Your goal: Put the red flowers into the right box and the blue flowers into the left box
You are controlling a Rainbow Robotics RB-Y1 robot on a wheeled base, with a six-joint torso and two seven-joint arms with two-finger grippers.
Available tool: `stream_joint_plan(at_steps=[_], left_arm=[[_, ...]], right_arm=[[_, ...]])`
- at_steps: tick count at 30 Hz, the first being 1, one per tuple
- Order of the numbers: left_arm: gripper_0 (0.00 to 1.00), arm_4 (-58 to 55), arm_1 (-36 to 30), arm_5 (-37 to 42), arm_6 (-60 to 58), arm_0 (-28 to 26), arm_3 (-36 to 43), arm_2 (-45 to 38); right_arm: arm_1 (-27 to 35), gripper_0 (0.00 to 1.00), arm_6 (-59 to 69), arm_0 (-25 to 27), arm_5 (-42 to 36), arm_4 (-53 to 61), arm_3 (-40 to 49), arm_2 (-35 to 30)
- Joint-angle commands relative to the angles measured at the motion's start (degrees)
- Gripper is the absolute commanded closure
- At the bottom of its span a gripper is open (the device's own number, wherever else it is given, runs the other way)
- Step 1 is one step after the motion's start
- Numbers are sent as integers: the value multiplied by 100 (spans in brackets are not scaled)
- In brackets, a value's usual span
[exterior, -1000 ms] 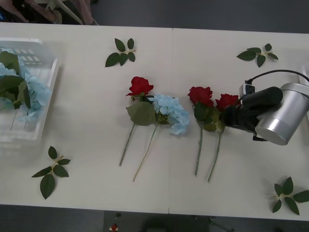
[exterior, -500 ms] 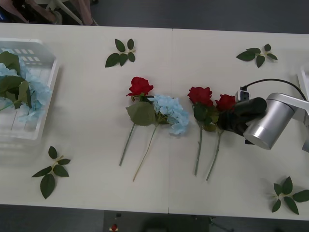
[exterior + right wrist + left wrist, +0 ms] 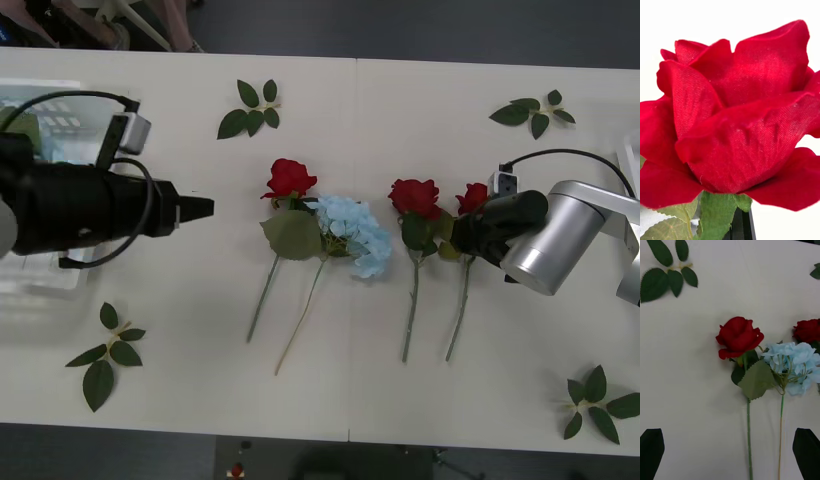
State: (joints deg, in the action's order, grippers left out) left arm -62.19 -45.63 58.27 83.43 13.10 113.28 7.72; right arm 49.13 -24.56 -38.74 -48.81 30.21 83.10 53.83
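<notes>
leftmost, the white slotted plastic basket (image 3: 60, 285) sits behind the left gripper (image 3: 205, 208), fingers (image 3: 651, 450) spread apart; then a red rose (image 3: 290, 178) – a pale blue hydrangea head (image 3: 355, 235) – a second rose (image 3: 415, 196) – the right gripper (image 3: 468, 238) clamped on the rightmost rose (image 3: 474, 198).

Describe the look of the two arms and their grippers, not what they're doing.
The left gripper is black and tapers to a narrow tip on a bulky black forearm, with a small grey box on top and black cables looping around it. Its fingers are dark and flat. The right gripper is black too, on a silver cylindrical wrist segment, with a small white box and an arching black cable.
</notes>
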Motion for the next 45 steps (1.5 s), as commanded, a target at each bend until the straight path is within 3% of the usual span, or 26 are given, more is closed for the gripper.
stream_joint_plan(at_steps=[1, 6, 10, 15, 19, 25, 26, 27, 28, 29, 36, 42, 45], left_arm=[[0, 867, 441, -88, -362, 395, -333, 617], [0, 1570, 968, -97, -345, 1054, -1230, 1267], [0, 2018, 1390, -114, -318, 1590, -1986, 1680], [0, 2352, 1653, -299, -380, 2153, -2750, 2269], [0, 2299, 1733, -659, -397, 2557, -3401, 2902], [1, 2255, 1794, -1160, -441, 2663, -3840, 3623], [27, 2264, 1794, -1178, -441, 2663, -3858, 3684], [66, 2264, 1794, -1178, -450, 2663, -3849, 3710], [90, 2264, 1794, -1178, -459, 2663, -3849, 3719], [100, 2282, 1794, -1195, -459, 2663, -3849, 3719], [100, 2563, 1794, -1230, -441, 2777, -3831, 3710], [100, 2721, 1706, -1283, -468, 2768, -3708, 3649], [100, 2747, 1328, -1292, -485, 2777, -3365, 3420]], right_arm=[[61, 100, -366, -151, 3, 3, 39, 110], [879, 100, -533, -634, -260, 433, 435, 101], [1758, 100, -1798, -1162, -726, 1057, 584, 31], [2391, 100, -3679, -1443, -972, 1312, 13, -312], [2575, 100, -4628, -1513, -876, 970, -760, -373], [2364, 100, -5129, -1513, -181, 671, -2061, -382], [2294, 100, -5138, -1513, -67, 592, -2298, -382], [2171, 100, -5138, -1513, 109, 495, -2597, -382], [2092, 100, -5120, -1513, 241, 398, -2843, -382], [1960, 100, -5094, -1513, 416, 275, -3177, -382], [1371, 100, -5041, -1513, 1533, -208, -4759, -382], [1292, 100, -5050, -1496, 1576, -199, -5023, -382], [1318, 100, -5059, -1425, 1647, -208, -5041, -382]])
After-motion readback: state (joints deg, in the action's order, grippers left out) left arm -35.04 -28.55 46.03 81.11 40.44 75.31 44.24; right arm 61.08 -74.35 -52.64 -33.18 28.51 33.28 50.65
